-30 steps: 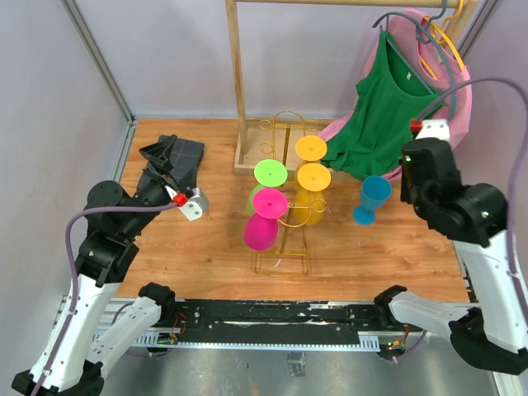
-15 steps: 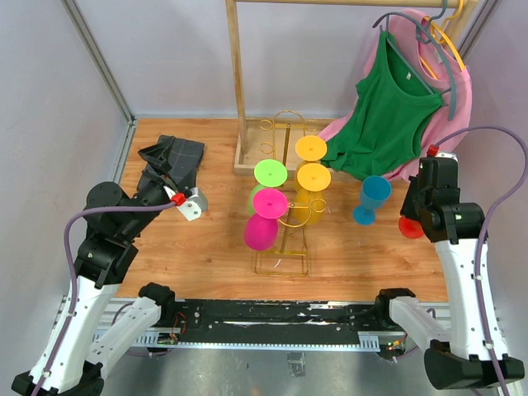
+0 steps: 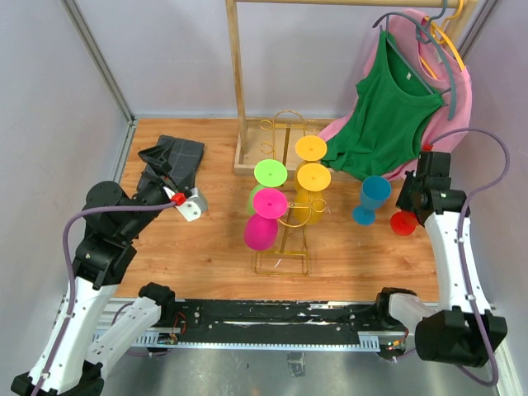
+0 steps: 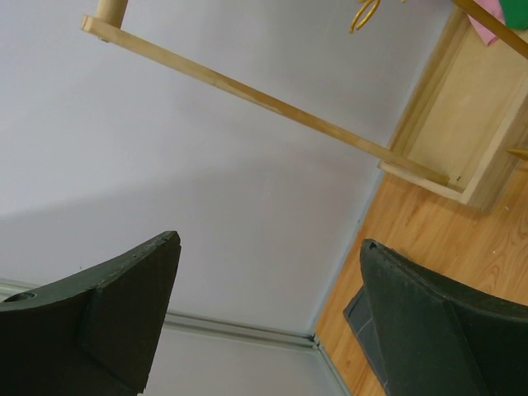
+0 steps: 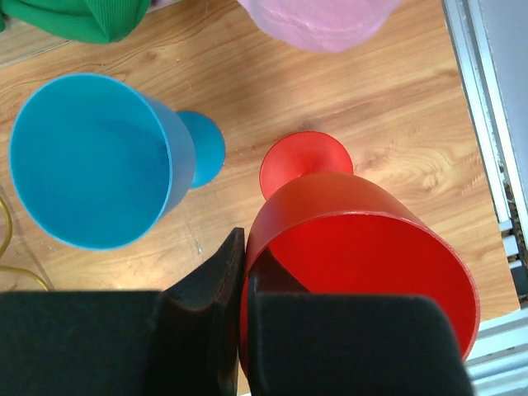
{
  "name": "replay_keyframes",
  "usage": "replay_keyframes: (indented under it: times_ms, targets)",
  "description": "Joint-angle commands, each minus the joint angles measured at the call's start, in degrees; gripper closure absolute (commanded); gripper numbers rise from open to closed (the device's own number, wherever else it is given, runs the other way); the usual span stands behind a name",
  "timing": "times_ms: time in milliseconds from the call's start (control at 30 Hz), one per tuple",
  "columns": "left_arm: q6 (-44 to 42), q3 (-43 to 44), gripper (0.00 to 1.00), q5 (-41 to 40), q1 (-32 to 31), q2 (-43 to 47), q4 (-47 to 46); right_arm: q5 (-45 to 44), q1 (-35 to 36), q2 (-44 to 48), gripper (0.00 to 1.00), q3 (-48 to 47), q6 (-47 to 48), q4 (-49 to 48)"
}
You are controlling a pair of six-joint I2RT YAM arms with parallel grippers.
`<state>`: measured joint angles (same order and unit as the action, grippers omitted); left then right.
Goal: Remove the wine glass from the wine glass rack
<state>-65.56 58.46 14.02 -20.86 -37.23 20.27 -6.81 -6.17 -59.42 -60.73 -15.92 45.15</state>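
Observation:
The gold wire wine glass rack (image 3: 280, 266) stands mid-table with yellow (image 3: 311, 148), green (image 3: 270, 173) and pink (image 3: 269, 203) wine glasses hanging on it upside down. My right gripper (image 3: 417, 202) is shut on the rim of a red wine glass (image 3: 403, 223), off the rack. In the right wrist view one finger is inside the red bowl (image 5: 363, 247) and one outside, and its foot sits at the wood. A blue wine glass (image 5: 91, 157) stands upright just to its left. My left gripper (image 4: 268, 272) is open, empty, and points level at the wall.
A tall wooden clothes rail (image 3: 238, 99) stands behind the rack, with green (image 3: 388, 107) and pink garments hanging at the back right. A dark folded cloth (image 3: 177, 155) lies at the back left near my left gripper. The table's right edge (image 5: 487, 124) is close to the red glass.
My right arm has come down and back toward the table with the red glass, from high at the right to table level beside the blue glass. The left arm has not moved.

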Motion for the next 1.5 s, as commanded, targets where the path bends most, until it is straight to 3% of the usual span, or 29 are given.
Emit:
replay_keyframes:
  times_ms: [0, 467, 767, 1033, 1267, 1400, 1467]
  targets:
    - [-0.3, 2.3, 0.05, 0.4, -0.3, -0.3, 0.2, 1.5, -1.3, -3.9, 0.99, 0.7, 2.2, -4.3]
    - [-0.8, 2.6, 0.05, 0.9, -0.3, -0.3, 1.1, 1.1, -1.6, -10.7, 0.98, 1.9, 2.5, -4.1]
    - [-0.9, 2.7, 0.05, 1.5, -0.2, -0.1, 1.4, 0.2, -1.7, -9.6, 0.76, 0.2, 3.0, -2.5]
    - [0.7, 2.9, 0.06, 1.1, -0.2, 0.4, 1.8, 0.2, -1.7, -3.1, 0.52, -7.1, 2.8, 3.9]
    - [11.3, 7.6, 0.05, -1.4, -0.2, -3.3, 1.7, 3.5, -1.6, 4.9, 0.33, -20.4, 2.2, 12.9]
    - [27.0, 16.9, 0.05, -4.9, -0.3, -10.7, 3.3, 8.4, -1.7, 9.2, 0.29, -28.7, 3.0, 14.3]
    - [35.4, 23.4, 0.05, -5.2, -0.2, -15.2, 5.6, 15.6, -1.7, 11.4, 0.25, -30.8, 3.1, 10.8]
